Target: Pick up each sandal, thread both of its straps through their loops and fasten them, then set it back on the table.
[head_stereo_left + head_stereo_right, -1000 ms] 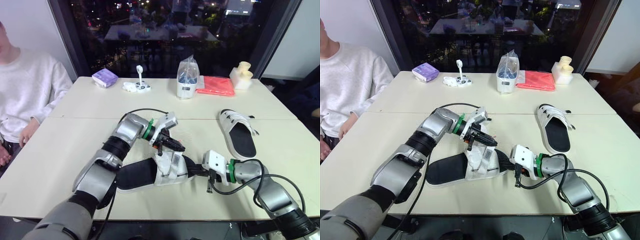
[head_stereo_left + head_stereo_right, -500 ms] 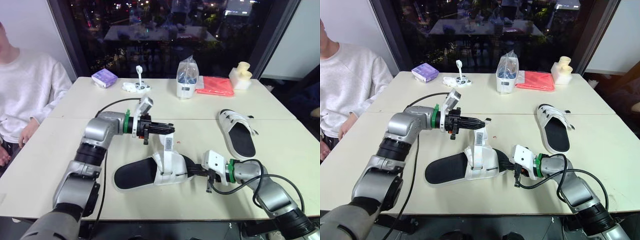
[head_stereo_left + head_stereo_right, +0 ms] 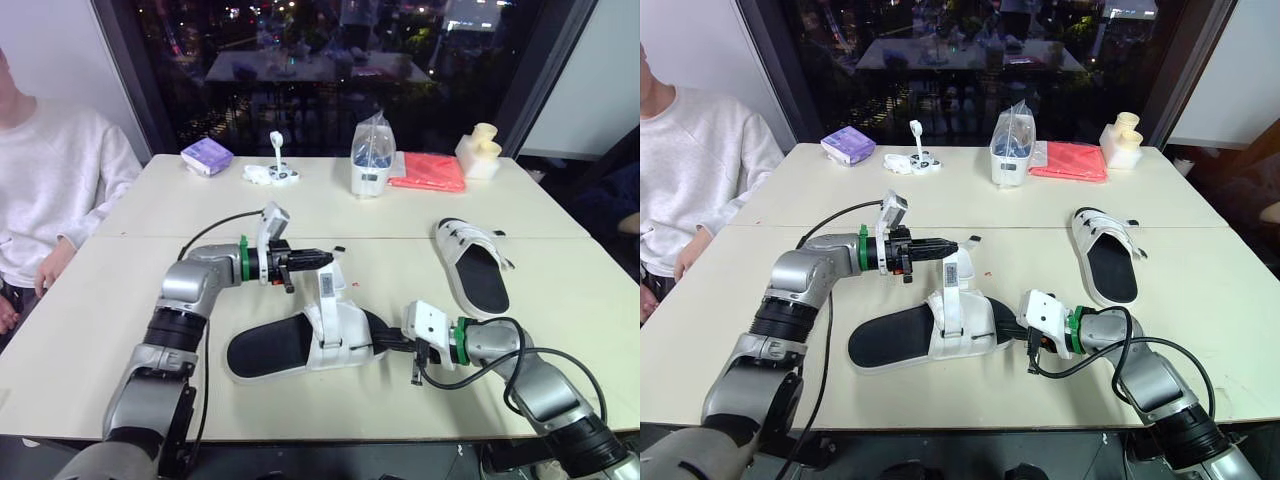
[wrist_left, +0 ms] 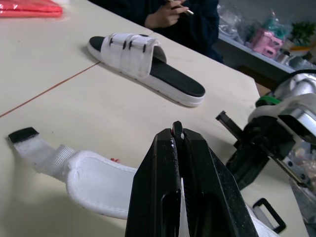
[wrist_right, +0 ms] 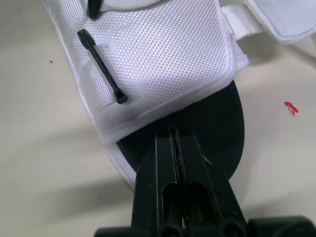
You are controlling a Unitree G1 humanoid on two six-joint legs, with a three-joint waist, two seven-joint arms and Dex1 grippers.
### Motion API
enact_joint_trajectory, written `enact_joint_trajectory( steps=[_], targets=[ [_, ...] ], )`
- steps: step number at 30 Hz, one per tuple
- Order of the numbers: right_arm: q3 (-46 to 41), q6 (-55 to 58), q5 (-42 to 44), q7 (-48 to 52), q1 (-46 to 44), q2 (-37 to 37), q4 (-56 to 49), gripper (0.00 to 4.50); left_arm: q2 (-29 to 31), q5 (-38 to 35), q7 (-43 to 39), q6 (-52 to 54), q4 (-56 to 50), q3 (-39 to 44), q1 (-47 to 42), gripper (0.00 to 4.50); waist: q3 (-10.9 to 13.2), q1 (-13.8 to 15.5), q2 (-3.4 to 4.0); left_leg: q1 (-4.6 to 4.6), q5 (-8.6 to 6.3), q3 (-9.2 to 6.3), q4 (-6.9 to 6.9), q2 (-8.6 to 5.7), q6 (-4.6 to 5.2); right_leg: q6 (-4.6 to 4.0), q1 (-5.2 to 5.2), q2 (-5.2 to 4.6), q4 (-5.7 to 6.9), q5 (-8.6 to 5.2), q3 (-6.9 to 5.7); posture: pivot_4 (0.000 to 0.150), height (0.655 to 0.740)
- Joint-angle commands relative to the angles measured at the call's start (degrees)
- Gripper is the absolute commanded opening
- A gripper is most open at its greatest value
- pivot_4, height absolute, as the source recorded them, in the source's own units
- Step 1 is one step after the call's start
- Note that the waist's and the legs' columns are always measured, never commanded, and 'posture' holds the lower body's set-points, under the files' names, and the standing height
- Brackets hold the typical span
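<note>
Bright overhead light, soft shadows on table (image 3: 110, 300), dark window (image 3: 200, 90) w/ reflections.

You have two sandals on the table (image 3: 150, 215): the near sandal (image 3: 275, 348) and the far sandal (image 3: 476, 266). Two grippers, the left gripper (image 3: 335, 256) and the right gripper (image 3: 1014, 329). Along the back edge, one each: purple box (image 3: 208, 155), white gadget (image 3: 272, 173), clear bag (image 3: 374, 158), red cloth (image 3: 432, 172), cream block (image 3: 480, 150). One person (image 3: 50, 190) sits at the robot's left.
</note>
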Motion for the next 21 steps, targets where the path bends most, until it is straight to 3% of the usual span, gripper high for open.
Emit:
enact_joint_trajectory(
  steps=[1,15,21],
  targets=[
    [2.1,1.0,-2.1,0.6,1.4,-0.3,1.8,0.00,0.1,-1.4,1.4,-1.5,-0.6,2.2,-0.7,0.07,0.0,0.0,0.00,0.00,0.00,0.00,0.00,0.00,0.00,0.00,0.00,0.00,0.00,0.00,0.00,0.150,0.7400],
    [2.4,0.8,-2.4,0.5,1.6,-0.3,2.2,0.00,2.3,-4.6,3.6,0.9,-4.3,4.4,1.2,0.07,0.0,0.1,0.00,0.00,-0.01,0.00,0.00,-0.01,-0.01,0.00,0.01,-0.02,0.00,0.00,0.00,0.150,0.7400],
    [2.6,0.4,-2.6,0.6,1.1,-0.2,2.8,0.00,1.6,-3.0,3.1,-1.9,-0.4,2.3,1.2,0.07,0.0,0.0,0.00,0.00,0.00,0.00,0.00,-0.01,-0.02,0.00,0.01,-0.01,-0.01,0.00,0.00,0.150,0.7400]
  ],
)
